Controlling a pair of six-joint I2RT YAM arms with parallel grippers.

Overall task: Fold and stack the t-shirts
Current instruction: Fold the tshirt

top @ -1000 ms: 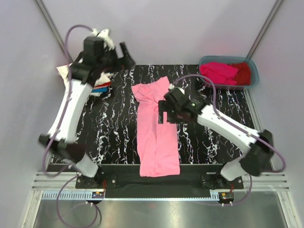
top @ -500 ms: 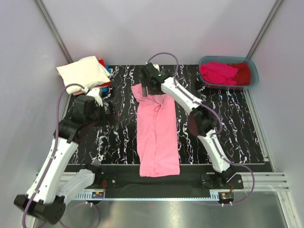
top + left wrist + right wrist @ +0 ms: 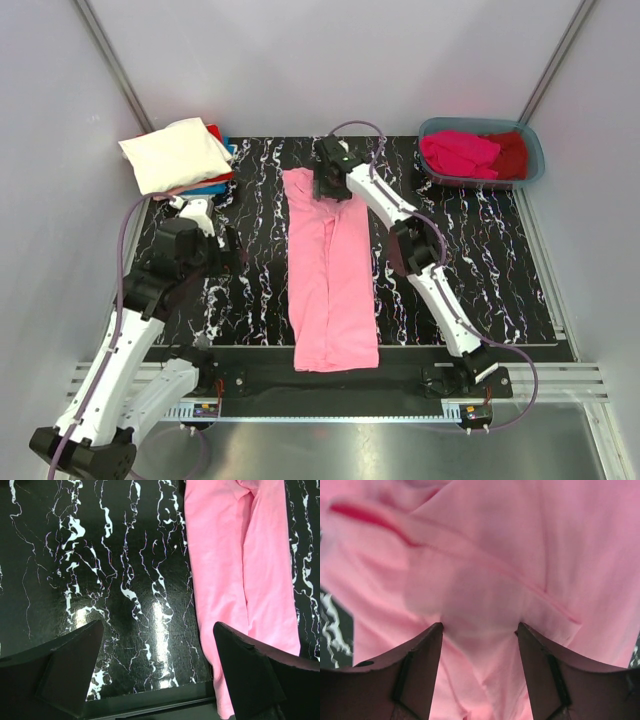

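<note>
Cloth of the light pink t-shirt (image 3: 330, 290) starts at the near edge of the black, white-veined table (image 3: 500, 270) and runs away from the arm bases as a long strip, folded lengthwise, down the table's middle. To its left and apart from it, the left gripper (image 3: 157, 630) hangs over bare tabletop, fingers spread wide with nothing between them. Farther on, the right arm (image 3: 425, 265) stretches to the strip's far end. There the right gripper (image 3: 479, 630) presses down on the pink cloth, fingers partway apart with a ridge of cloth between them; whether they pinch it cannot be told. At the far left corner a cream-white t-shirt (image 3: 175, 153) tops a stack, with red cloth (image 3: 213, 131) and blue cloth (image 3: 212, 186) showing beneath. At the far right, a grey-blue tub (image 3: 535, 160) holds a magenta t-shirt (image 3: 460, 150) and a dark red t-shirt (image 3: 512, 152).
</note>
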